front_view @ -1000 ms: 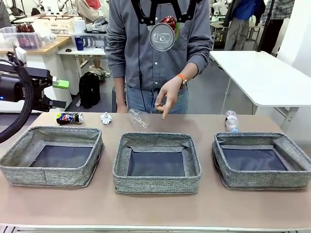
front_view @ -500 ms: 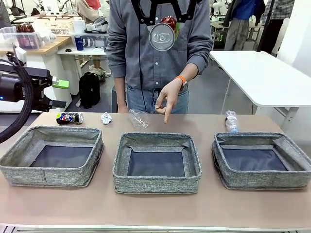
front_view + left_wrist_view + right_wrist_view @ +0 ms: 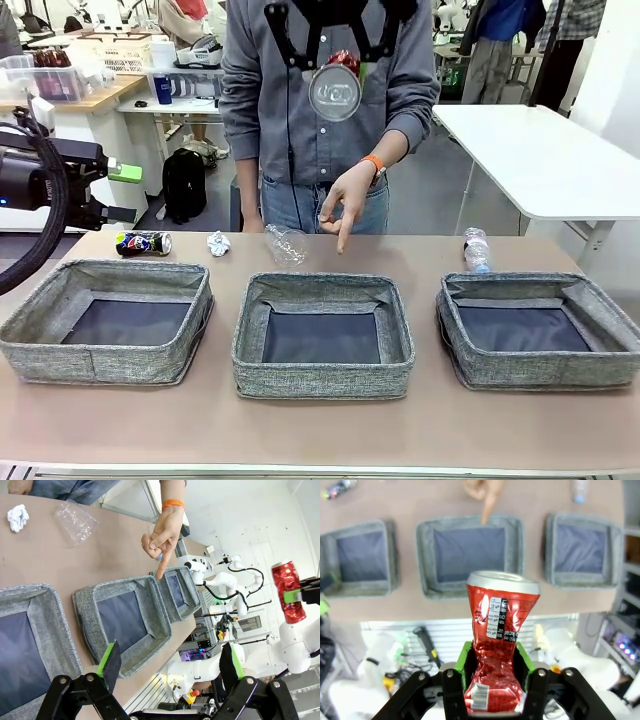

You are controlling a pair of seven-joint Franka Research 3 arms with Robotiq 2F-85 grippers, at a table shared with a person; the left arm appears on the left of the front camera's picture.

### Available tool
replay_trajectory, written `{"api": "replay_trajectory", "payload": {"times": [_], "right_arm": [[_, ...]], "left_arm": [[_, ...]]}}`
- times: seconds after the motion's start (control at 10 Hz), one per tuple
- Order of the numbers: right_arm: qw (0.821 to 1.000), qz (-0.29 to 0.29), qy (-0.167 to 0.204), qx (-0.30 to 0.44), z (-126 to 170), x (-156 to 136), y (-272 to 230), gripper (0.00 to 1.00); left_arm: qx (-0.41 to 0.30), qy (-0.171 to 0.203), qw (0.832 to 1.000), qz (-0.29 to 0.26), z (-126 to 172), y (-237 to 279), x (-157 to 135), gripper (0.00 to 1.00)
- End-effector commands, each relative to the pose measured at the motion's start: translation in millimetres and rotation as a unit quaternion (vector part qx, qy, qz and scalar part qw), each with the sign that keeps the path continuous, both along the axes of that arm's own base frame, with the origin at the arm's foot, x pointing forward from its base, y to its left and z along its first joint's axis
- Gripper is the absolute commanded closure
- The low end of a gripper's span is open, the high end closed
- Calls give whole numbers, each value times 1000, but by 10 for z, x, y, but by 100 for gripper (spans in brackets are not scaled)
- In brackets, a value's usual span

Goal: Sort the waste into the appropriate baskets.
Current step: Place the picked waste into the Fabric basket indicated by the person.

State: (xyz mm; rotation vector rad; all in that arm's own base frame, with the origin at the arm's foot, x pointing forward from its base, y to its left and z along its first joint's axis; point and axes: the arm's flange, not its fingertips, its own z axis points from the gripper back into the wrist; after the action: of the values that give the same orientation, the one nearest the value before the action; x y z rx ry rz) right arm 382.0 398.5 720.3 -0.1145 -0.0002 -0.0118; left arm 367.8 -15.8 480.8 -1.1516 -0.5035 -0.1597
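Observation:
My right gripper (image 3: 336, 70) hangs high over the table's near edge, shut on the crushed red can (image 3: 497, 625). Far below it lie the three grey baskets: left (image 3: 100, 365), middle (image 3: 322, 382) and right (image 3: 540, 372). A person's hand (image 3: 345, 200) points down at the middle basket's far rim. Along the far edge lie a dark can (image 3: 143, 243), a white paper ball (image 3: 218, 243), a clear cup (image 3: 286, 243) and a water bottle (image 3: 476, 250). My left gripper (image 3: 170, 662) stands open and holds nothing, off the table's left end.
The person stands at the far side behind the middle basket. A white table (image 3: 540, 160) stands at the back right, and shelves with boxes at the back left. Bare tabletop (image 3: 320, 430) runs in front of the baskets.
The right gripper has shifted slightly with the red can. The person's pointing finger has dipped a little lower. The left arm has not moved.

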Motion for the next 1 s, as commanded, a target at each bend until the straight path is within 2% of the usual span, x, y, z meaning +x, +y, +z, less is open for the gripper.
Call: {"api": "replay_trajectory", "payload": {"times": [0.0,0.1,0.4,0.6,0.7,0.8,0.9], "right_arm": [[998,60,9,30,-723,-198,-348,60],[993,99,25,59,-1054,-224,-410,60],[983,143,61,97,-2035,-190,-496,60],[983,152,6,106,-2652,-153,-542,60],[978,153,2,141,-2851,-147,-548,60],[982,134,1,130,-2991,-146,-569,60],[983,130,-11,130,-3000,-175,-575,60]], "left_arm": [[-9,-15,1000,-2,-15,-24,5,0],[-9,-15,1000,-2,-15,-24,5,0],[-9,-15,1000,-2,-15,-24,5,0],[-9,-15,1000,-2,-15,-24,5,0],[-9,-15,1000,-2,-15,-24,5,0],[-9,-15,1000,-2,-15,-24,5,0],[-9,-15,1000,-2,-15,-24,5,0]]}}
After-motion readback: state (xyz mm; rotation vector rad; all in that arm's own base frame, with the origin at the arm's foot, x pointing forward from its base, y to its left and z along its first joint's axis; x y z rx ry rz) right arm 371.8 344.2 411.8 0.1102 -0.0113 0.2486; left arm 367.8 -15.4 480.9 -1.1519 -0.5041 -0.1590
